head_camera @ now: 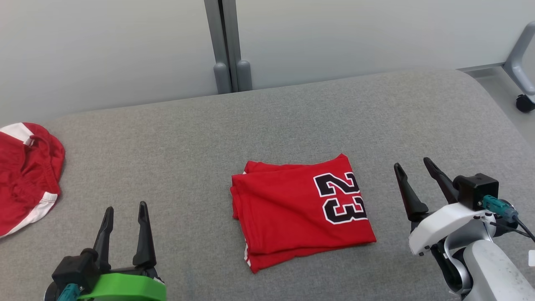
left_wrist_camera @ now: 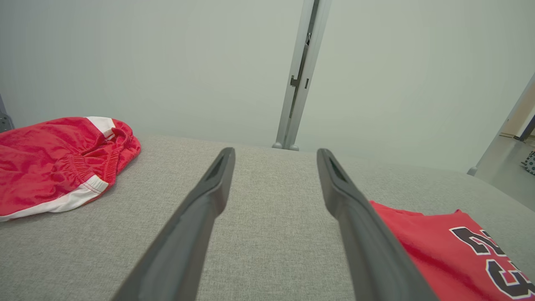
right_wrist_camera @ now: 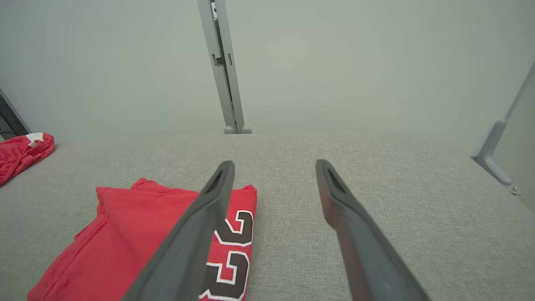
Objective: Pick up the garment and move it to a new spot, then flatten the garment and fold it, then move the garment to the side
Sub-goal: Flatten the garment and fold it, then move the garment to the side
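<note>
Both your claws, left gripper [head_camera: 126,207] and right gripper [head_camera: 412,163], are spread wide and holding nothing, over the near edge of the grey surface [head_camera: 267,125]. The garment [head_camera: 292,209] lies folded mid-surface, so folding looks done. You've only got the move to the side left, I reckon.

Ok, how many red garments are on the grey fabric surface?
2: a folded red jersey numbered 23 at the centre, and crumpled red white-trimmed shorts at the left edge, partly cut off.

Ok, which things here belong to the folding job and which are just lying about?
Job: folded red jersey; left end effector; right end effector, both open, off the cloth.
Lying about: crumpled red shorts; caster wheel.
</note>
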Robot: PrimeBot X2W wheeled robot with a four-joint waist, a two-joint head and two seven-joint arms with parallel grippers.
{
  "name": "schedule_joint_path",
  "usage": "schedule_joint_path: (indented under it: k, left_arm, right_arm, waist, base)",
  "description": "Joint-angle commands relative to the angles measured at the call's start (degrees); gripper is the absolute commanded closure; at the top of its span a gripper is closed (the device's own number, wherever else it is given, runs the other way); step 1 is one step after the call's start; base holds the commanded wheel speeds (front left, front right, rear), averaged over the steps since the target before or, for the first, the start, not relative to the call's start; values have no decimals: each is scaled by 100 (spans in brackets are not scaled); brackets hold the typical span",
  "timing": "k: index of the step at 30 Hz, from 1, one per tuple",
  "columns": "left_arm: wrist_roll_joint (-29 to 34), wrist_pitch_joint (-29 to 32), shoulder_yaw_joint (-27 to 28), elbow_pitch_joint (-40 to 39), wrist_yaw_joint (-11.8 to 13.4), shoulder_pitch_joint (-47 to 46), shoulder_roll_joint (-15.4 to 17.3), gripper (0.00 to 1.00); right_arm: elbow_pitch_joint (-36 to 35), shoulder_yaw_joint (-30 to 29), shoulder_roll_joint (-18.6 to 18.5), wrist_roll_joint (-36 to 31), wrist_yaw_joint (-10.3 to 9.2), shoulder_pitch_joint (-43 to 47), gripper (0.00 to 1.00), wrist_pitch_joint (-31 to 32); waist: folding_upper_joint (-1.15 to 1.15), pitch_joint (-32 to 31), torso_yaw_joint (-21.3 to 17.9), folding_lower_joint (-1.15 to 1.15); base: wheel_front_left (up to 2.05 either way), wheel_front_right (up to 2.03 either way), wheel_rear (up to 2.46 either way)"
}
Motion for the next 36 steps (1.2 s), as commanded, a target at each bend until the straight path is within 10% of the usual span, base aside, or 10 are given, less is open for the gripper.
schedule_joint_path:
  k: [1, 25, 36]
  left_arm:
    - [22, -16, 18, 30, 3, 114, 11, 0]
    - [-3, -15, -16, 82, 36, 161, 11, 0]
    - [22, -15, -125, 27, -11, -38, 11, 0]
  right_arm:
    - [46, 35, -47, 57, -3, -24, 0, -18]
    - [230, -98, -6, 65, -3, -83, 0, -140]
    - [701, 240, -135, 498, -2, -570, 0, 1802]
  waist:
    - [0, -16, 3, 0]
    - [0, 34, 143, 0]
    - [0, 379, 511, 0]
  base:
    - [0, 0, 0]
    - [0, 0, 0]
    - [0, 0, 0]
